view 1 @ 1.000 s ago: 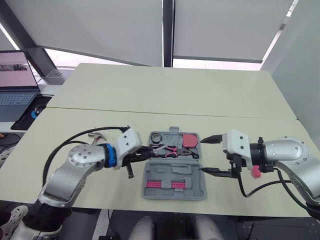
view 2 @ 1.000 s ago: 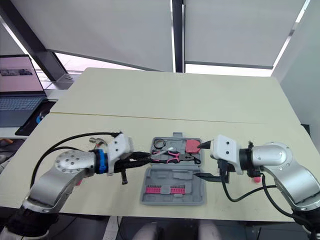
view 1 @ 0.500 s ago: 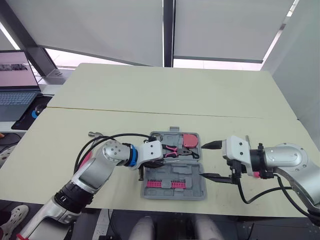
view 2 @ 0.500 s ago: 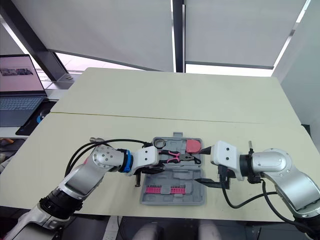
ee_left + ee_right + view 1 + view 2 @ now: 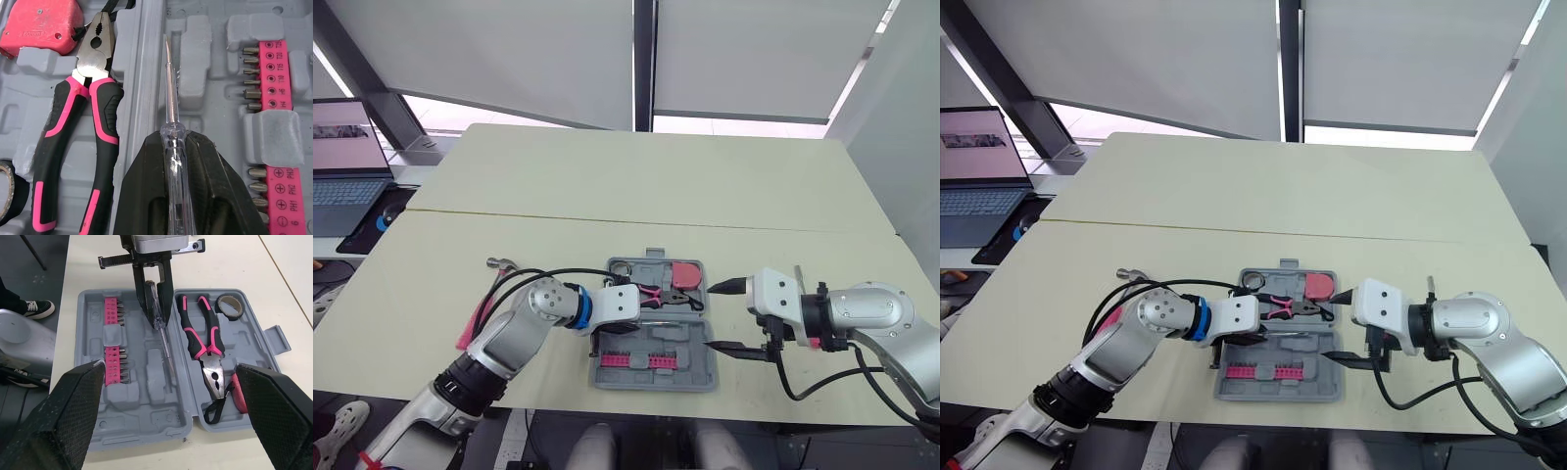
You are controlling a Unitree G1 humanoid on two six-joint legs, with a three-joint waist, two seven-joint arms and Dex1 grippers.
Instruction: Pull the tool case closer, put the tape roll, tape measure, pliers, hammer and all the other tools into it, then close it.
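Gripping a clear screwdriver point(image 5: 168, 98), your left hand point(image 5: 173, 139) hung over the tool case point(image 5: 161, 416); right hand point(image 5: 712, 316) stood open beside it.

Screwdriver point(image 5: 171, 138) in jaws over tool case point(image 5: 195, 66)

Matt plastic tool case point(image 5: 195, 68), glossy metal screwdriver point(image 5: 168, 88)

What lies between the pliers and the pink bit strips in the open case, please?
A clear-handled screwdriver, clamped in the left gripper, points along that stretch; the left wrist view shows it.
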